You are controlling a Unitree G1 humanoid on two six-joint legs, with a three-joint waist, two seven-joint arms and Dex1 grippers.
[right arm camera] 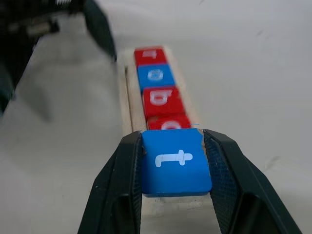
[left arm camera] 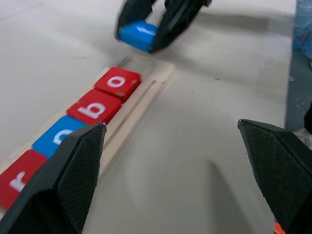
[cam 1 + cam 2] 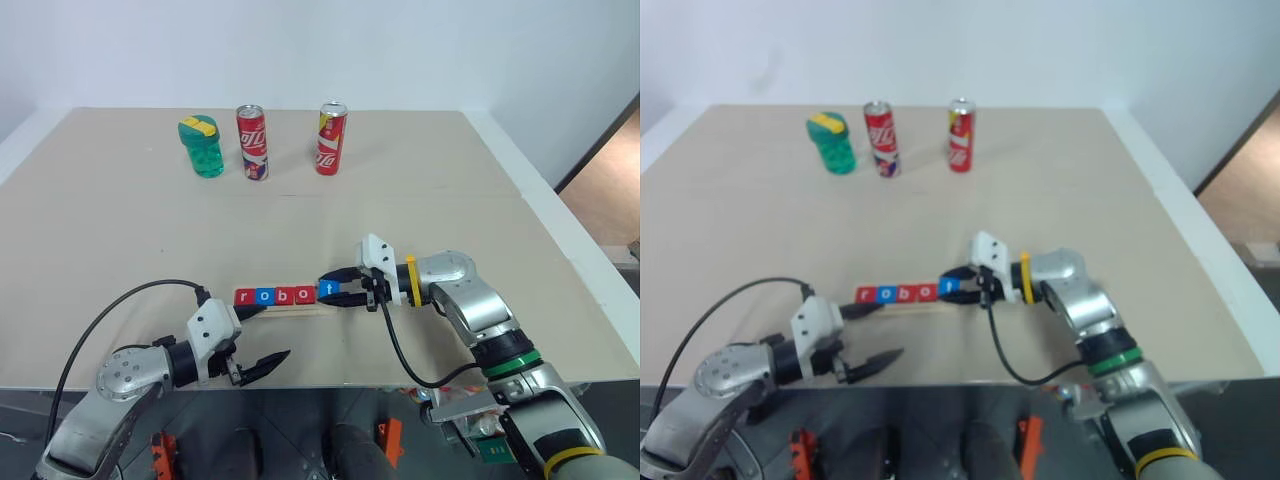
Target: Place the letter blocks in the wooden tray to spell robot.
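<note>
The wooden tray (image 2: 146, 92) lies near the table's front edge. Four letter blocks sit in it in a row: red r (image 3: 243, 297), blue o (image 3: 264, 296), red b (image 3: 284, 296) and red o (image 3: 304, 295). My right gripper (image 3: 330, 291) is shut on the blue t block (image 1: 176, 168), one finger on each side. The block hangs just over the tray's right end, next to the red o. My left gripper (image 3: 262, 338) stands open with nothing in it, by the tray's left end and in front of it. Its upper finger (image 3: 250, 312) is close to the r.
At the back of the table stand a green bottle (image 3: 203, 146) and two red cans (image 3: 252, 142) (image 3: 331, 138). The table's front edge (image 3: 330, 382) runs just on my side of my left gripper. A black cable (image 3: 395, 350) hangs from my right wrist.
</note>
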